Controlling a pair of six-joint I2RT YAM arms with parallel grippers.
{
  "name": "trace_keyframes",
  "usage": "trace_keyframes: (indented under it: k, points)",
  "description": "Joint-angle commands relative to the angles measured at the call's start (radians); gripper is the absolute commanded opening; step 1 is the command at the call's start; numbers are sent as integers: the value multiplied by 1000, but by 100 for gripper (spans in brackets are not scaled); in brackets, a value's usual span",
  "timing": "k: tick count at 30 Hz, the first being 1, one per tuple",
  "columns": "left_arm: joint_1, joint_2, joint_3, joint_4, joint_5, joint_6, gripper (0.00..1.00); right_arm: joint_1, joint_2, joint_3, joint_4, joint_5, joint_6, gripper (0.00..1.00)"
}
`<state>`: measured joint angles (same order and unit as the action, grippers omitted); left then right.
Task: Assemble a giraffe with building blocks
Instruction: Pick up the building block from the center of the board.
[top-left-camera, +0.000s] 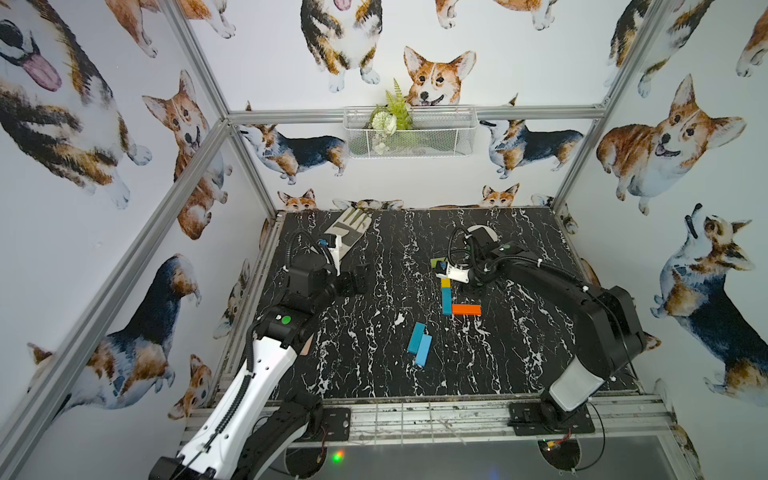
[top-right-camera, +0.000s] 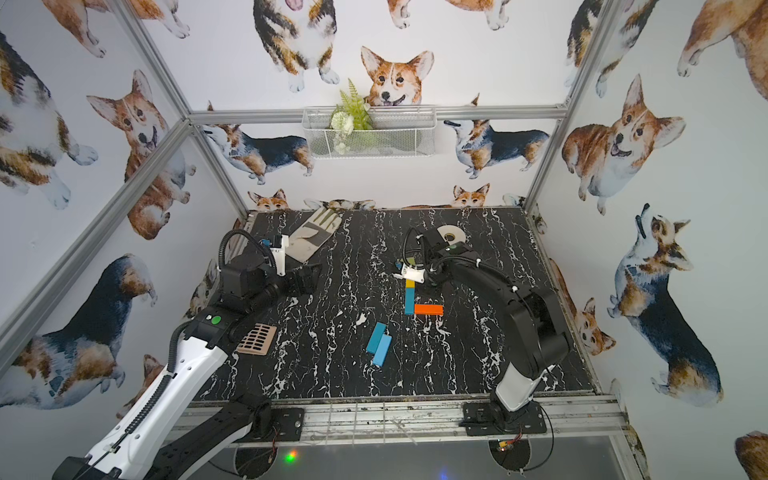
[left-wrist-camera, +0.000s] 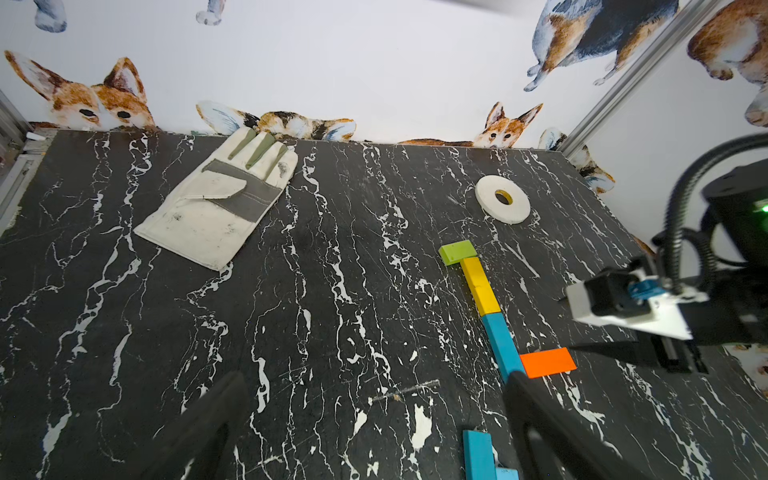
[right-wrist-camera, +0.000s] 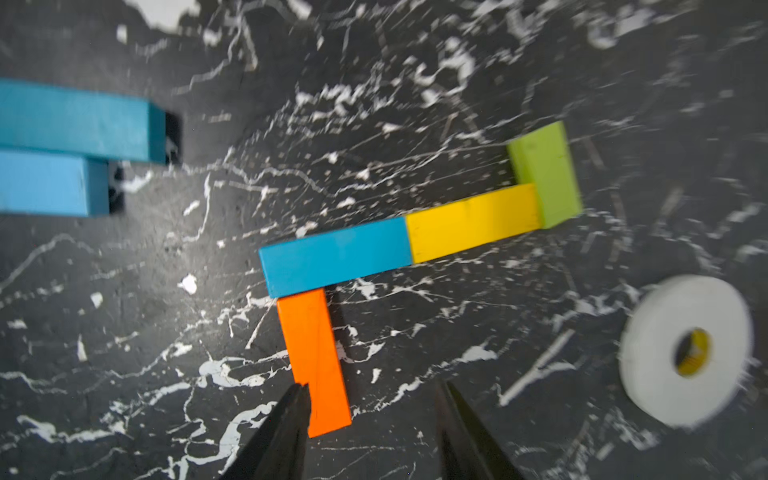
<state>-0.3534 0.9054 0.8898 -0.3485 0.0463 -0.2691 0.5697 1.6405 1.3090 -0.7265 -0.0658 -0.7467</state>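
The giraffe lies flat on the black marble table (top-left-camera: 374, 374). A lime green block (left-wrist-camera: 456, 252) tops a yellow block (left-wrist-camera: 480, 286) and a blue block (left-wrist-camera: 500, 347) laid end to end. An orange block (left-wrist-camera: 547, 362) juts sideways from the blue one's lower end. Two loose blue blocks (top-left-camera: 416, 338) (top-left-camera: 424, 351) lie side by side nearer the front. My right gripper (right-wrist-camera: 374, 385) hovers over the orange block's (right-wrist-camera: 313, 353) free end, open, nothing between its fingers. My left gripper (left-wrist-camera: 374, 382) hangs wide open over bare table, left of the figure.
A white glove (top-left-camera: 347, 230) lies at the back left. A white tape roll (left-wrist-camera: 503, 199) sits at the back, right of the green block. A tan gridded piece (top-right-camera: 257, 338) lies by the left arm. A wire basket (top-left-camera: 409, 131) hangs on the back wall.
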Motion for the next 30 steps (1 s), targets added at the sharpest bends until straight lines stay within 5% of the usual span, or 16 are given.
trace_keyframes:
  k: [1,4,7,15,17,22,30]
  points:
    - [5,-1,5,32,-4,-10,100,124,-50,63,-49,309,434,44]
    - [12,1,9,25,-16,-13,100,271,-26,161,-223,447,773,43]
    - [16,0,14,17,-24,-15,100,378,-5,186,-319,425,1043,48]
    - [22,-29,17,-13,-104,-14,100,607,26,-69,-84,406,1715,84]
    - [25,-31,24,-39,-161,-17,100,658,94,-45,-102,432,1780,91]
    - [30,-39,26,-55,-201,-21,100,744,281,64,-130,410,1852,90]
    - [30,-49,21,-55,-191,-21,100,753,265,-22,-37,412,1937,81]
